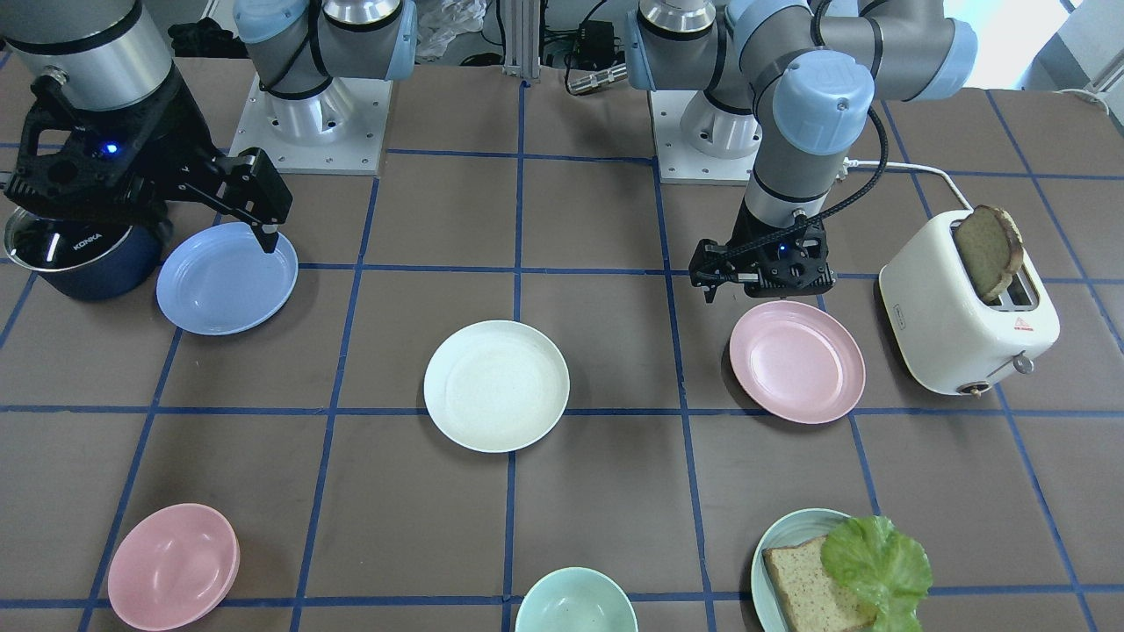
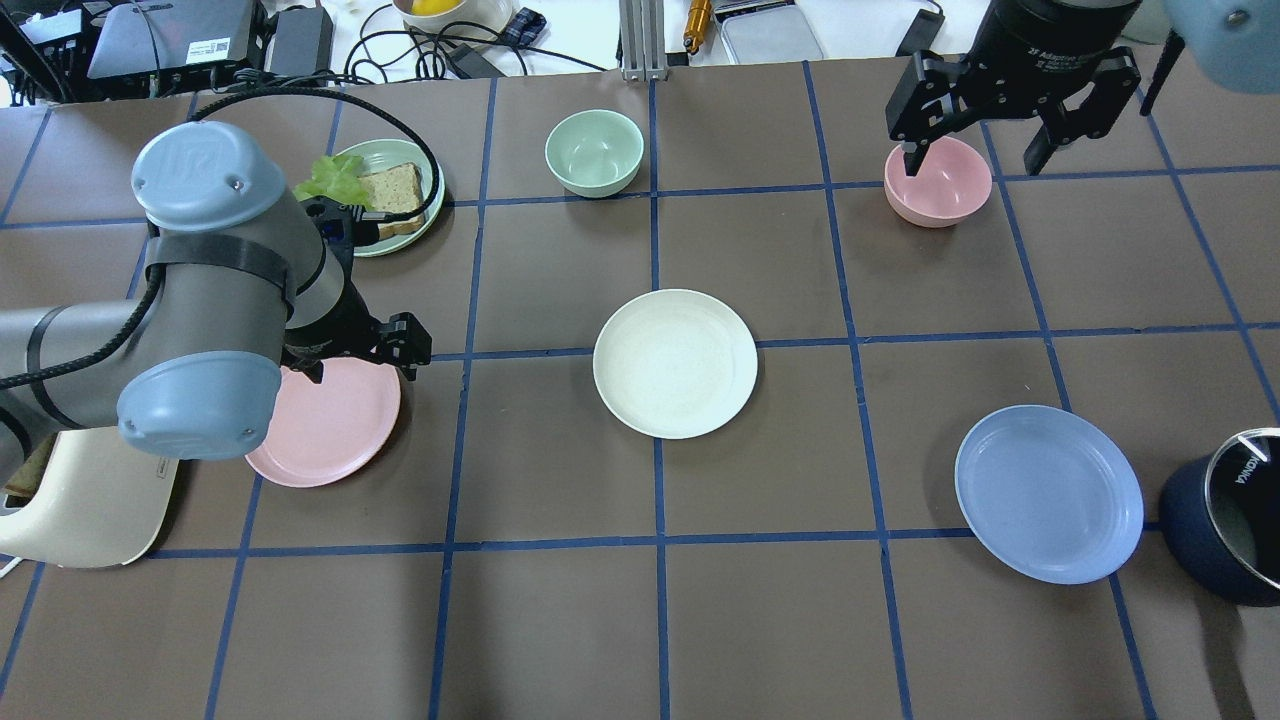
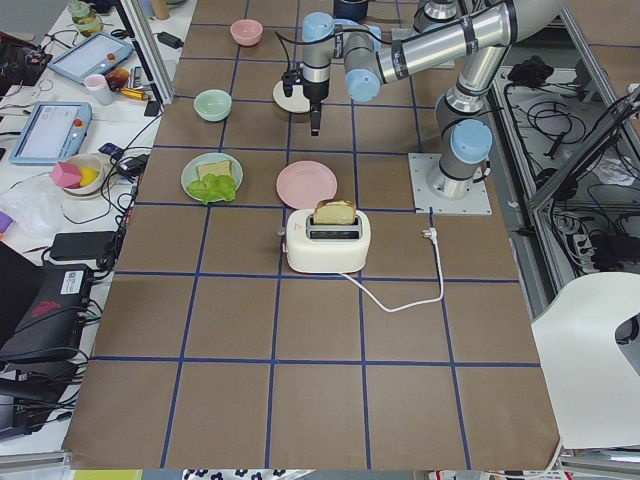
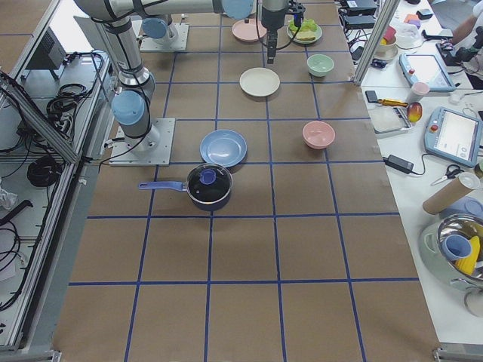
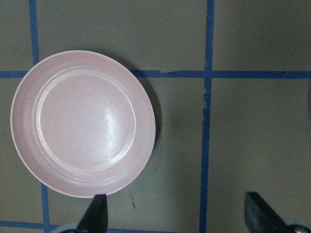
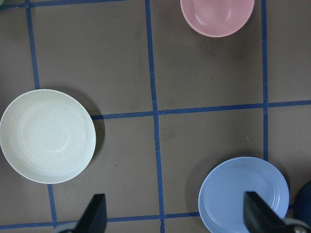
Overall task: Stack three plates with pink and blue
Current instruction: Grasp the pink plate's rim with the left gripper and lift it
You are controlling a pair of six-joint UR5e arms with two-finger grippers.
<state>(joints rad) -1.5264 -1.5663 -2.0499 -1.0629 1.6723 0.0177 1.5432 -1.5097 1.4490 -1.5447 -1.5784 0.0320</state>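
The cream-white plate (image 1: 496, 386) at the bench's middle looks like matt plastic with fine dark specks. The pink plate (image 1: 797, 362) and the blue plate (image 1: 226, 277) have the same smooth finish; the pink one shows a soft shine in the left wrist view. The bench cover (image 1: 606, 491) is a dull brown sheet with smooth blue tape (image 1: 519, 219). The toaster (image 1: 957, 325) at the left end has a glossy cream shell. The pot (image 1: 97, 272) at the right end is glossy dark blue with a bright metal rim.

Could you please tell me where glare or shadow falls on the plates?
Left wrist view: a soft highlight on the pink plate, a dark shadow along its right rim. Right wrist view: the cream plate throws a shadow to its right.
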